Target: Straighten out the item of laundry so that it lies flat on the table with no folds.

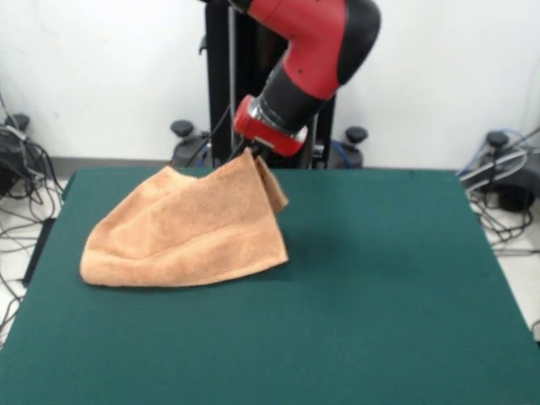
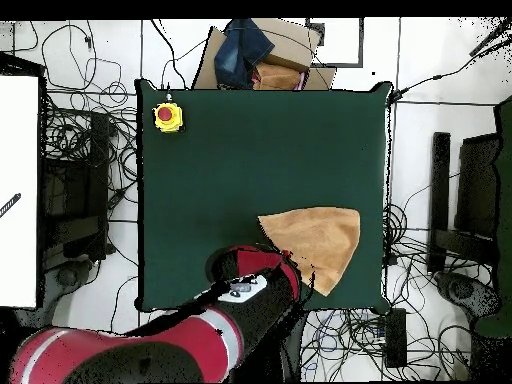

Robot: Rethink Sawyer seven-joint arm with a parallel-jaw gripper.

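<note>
Front: towel (image 1: pixel 190 229) corner lifted; overhead adds yellow e-stop box (image 2: pixel 168 117).

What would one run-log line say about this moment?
arm: low over table's far side | gripper: at towel's raised corner, closed on it | towel: partly lifted, folded, not flat | table: green

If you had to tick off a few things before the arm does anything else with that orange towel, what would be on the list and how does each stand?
1. Towel lifted by a corner at the gripper: ok, that corner is raised.
2. Fingers closed firmly on the cloth: ok, they hold the raised corner.
3. Towel flat, no folds: not ok, it hangs tent-like with a flap doubled behind.
4. Lower edge resting on the table: ok.
5. Free table to spread it on: ok, bare green on one side.
6. Yellow box with the red button clear of the towel: ok, at the opposite corner.
</note>
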